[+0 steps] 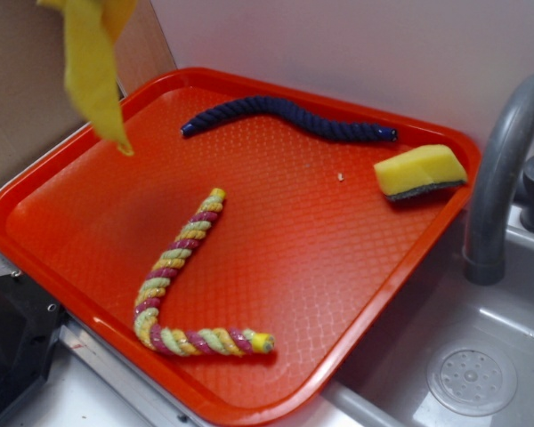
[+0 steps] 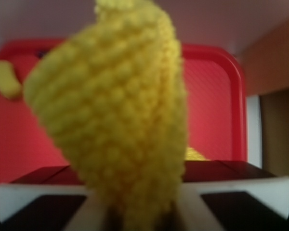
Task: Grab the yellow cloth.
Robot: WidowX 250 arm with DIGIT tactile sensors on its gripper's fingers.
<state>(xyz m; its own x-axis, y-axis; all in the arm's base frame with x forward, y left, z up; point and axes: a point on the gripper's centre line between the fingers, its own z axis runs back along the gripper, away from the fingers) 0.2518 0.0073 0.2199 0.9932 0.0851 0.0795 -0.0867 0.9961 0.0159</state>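
While the yellow cloth (image 1: 93,67) is hanging in the air above the far left corner of the red tray (image 1: 400,294), its long axis is running almost straight down, with the loose tip pointing at the tray's rim and clear of the surface. The gripper (image 2: 135,211) is sitting directly above that cloth, so the cloth is lying straight below the hand rather than off to any side. In the wrist view the knitted fabric is rising out of the narrow gap between the two pale fingers (image 2: 82,216), which are pinching it from both sides; the hand is clenched on the cloth, not released. Judging by this, the grab itself appears done, and any coming move depends only on the cloth staying pinched as it dangles.

Relative to the tray, the striped rope (image 1: 182,285) is lying at the near left, the blue rope (image 1: 289,116) along the far edge, and the sponge (image 1: 420,171) in the far right corner, all well apart from the cloth.

The exterior view is cutting off the gripper and the cloth's top at the upper edge. The wrist view is blurring the cloth and hiding most of the tray behind it, and how much fabric the fingers are holding cannot be told.
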